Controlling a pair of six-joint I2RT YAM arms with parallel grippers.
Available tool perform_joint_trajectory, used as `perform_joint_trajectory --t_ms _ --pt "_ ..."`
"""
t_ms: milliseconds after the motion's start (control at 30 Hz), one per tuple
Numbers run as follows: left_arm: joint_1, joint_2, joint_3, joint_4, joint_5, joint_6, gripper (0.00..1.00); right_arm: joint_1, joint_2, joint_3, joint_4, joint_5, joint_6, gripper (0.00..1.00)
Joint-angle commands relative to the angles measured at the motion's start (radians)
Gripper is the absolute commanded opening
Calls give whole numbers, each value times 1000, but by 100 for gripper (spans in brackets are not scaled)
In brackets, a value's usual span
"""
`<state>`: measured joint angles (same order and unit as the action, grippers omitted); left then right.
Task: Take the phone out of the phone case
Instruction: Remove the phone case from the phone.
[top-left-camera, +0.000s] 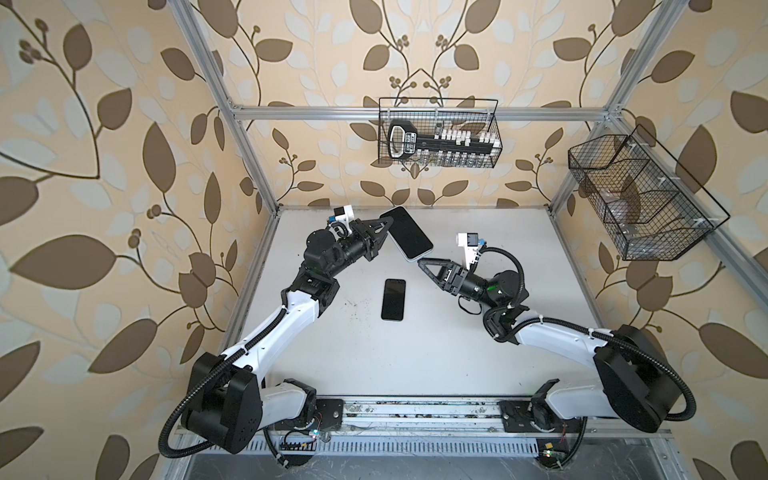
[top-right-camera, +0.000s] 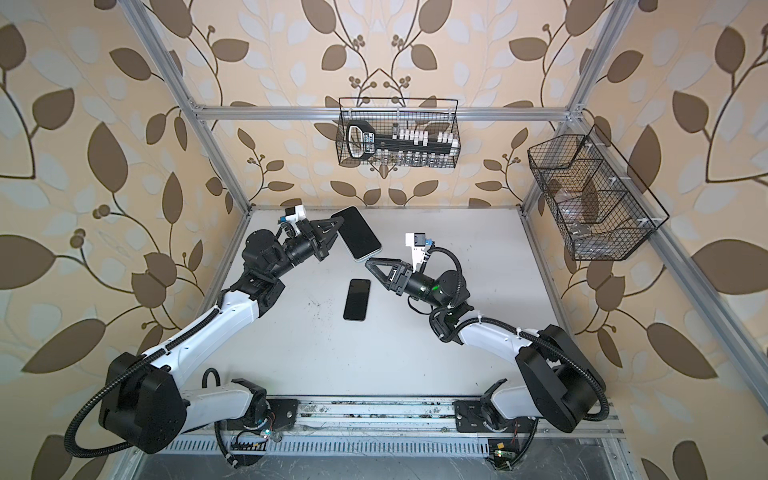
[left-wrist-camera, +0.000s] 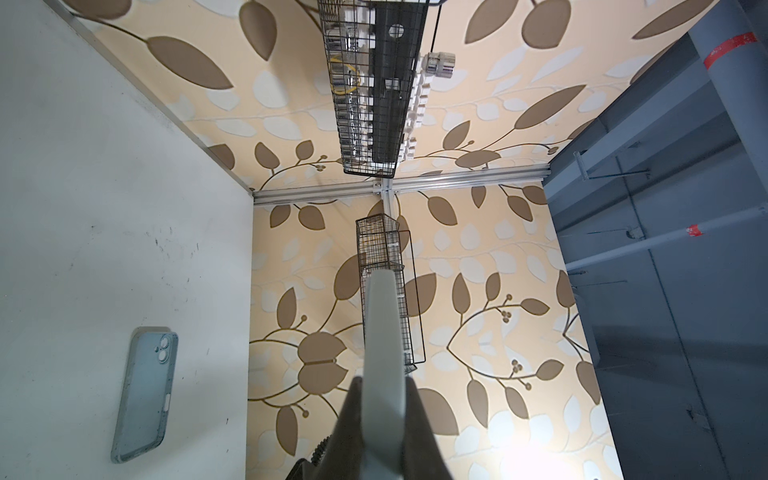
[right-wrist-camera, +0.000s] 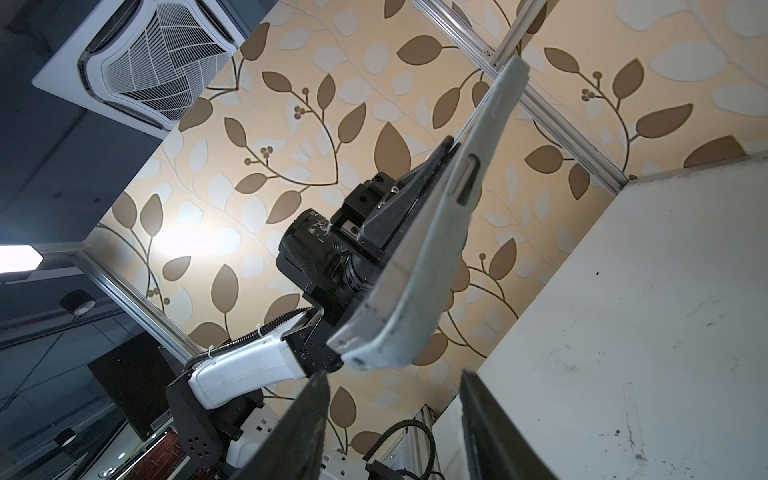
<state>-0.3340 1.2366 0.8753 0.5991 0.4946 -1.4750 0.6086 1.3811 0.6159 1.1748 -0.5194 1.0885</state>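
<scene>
Grey case (right-wrist-camera: 415, 316): wrapping the phone (top-left-camera: 407, 233), which is hanging tilted above the far side of the table (top-left-camera: 478, 332), with its dark screen facing up in both top views.
Left tool (top-left-camera: 385, 225): pinching the cased phone by one long edge, fingers pressing on its front and back.
Right tool (top-left-camera: 420, 262): sitting just beside the phone's near corner, fingers spread partway and gripping nothing. Whether a tip is touching the case is impossible to tell.
Case corner: appearing to fit snugly around the phone's body at the end nearest the right tool, as seen in the right wrist view.
Second phone (top-left-camera: 393, 299): lying flat on the table between the two arms.
Wire basket (top-left-camera: 438, 133): hanging on the back wall, carrying black and white items.
</scene>
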Motion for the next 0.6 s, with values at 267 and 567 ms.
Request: perform_joint_trajectory --t_ms 267,567 --pt "-3 -32 4 109 18 -24 0 -5 -11 24 48 6 6 51" --pt "-3 -36 -5 104 19 -19 0 -15 -19 35 43 -1 5 51"
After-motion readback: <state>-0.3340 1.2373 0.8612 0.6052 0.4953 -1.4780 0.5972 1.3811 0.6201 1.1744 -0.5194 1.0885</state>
